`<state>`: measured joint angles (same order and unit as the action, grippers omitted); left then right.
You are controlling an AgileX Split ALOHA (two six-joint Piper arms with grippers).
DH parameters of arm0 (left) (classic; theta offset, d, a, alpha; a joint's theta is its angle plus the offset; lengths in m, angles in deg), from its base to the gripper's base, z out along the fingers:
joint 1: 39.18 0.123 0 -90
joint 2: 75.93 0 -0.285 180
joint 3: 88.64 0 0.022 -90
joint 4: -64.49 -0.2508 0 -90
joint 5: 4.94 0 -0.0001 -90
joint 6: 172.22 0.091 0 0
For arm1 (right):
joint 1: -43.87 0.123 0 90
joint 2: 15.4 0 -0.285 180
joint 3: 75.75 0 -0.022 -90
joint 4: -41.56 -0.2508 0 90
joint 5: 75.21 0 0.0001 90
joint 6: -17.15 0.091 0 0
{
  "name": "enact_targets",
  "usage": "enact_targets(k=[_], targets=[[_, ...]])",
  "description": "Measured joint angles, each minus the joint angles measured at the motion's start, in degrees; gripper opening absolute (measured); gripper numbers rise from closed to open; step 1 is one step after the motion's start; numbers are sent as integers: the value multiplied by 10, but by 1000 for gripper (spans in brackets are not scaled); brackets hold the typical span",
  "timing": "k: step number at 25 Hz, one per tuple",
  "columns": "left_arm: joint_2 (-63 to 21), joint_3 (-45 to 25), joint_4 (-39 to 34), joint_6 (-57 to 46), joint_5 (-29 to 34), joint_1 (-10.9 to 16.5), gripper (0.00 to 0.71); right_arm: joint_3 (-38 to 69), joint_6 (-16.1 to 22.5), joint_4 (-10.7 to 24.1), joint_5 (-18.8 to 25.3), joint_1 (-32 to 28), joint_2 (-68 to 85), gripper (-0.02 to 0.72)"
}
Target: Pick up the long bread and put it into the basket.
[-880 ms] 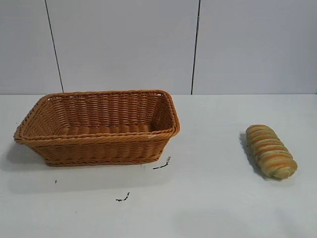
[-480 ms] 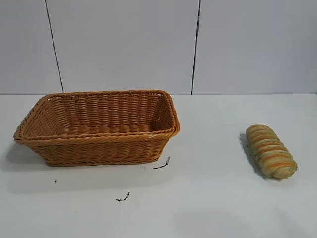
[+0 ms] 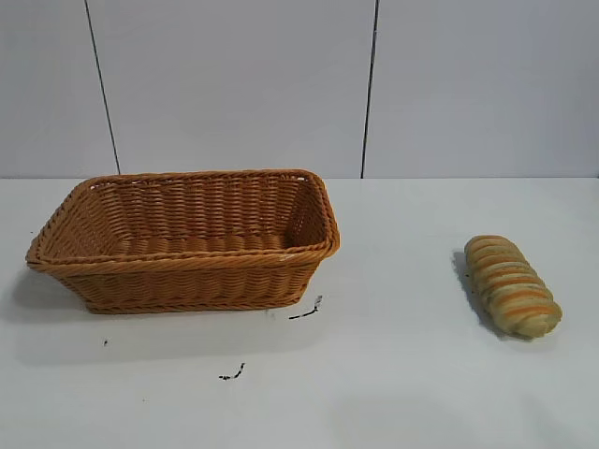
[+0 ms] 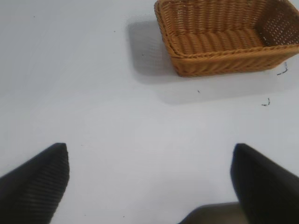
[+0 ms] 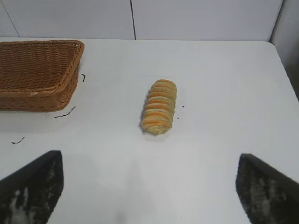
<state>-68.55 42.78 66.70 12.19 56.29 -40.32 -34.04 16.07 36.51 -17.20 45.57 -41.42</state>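
Observation:
The long bread [image 3: 512, 285] lies on the white table at the right, tan-yellow with orange stripes; it also shows in the right wrist view [image 5: 159, 107]. The wicker basket [image 3: 187, 262] stands at the left, with nothing visible inside; it also shows in the left wrist view [image 4: 224, 60] and the right wrist view [image 5: 37, 93]. Neither gripper shows in the exterior view. My right gripper [image 5: 149, 177] is open, above bare table, short of the bread. My left gripper [image 4: 149, 172] is open over bare table, apart from the basket.
Small dark marks [image 3: 306, 311] lie on the table in front of the basket. A wall with vertical seams [image 3: 371, 89] stands behind the table. The table's far right corner and edge [image 5: 282, 60] show in the right wrist view.

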Motion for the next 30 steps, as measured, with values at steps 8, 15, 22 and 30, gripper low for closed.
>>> enact_targets(k=[8,15,22,30], targets=[[0,0,0,0,0,0,692,-98,2,3,-1,0,-291,690],[0,0,0,0,0,0,692,-207,-13,16,-3,0,-532,690],[0,0,0,0,0,0,692,-326,-16,20,0,4,-718,690],[0,0,0,0,0,0,692,-412,-18,35,-25,19,-846,690]])
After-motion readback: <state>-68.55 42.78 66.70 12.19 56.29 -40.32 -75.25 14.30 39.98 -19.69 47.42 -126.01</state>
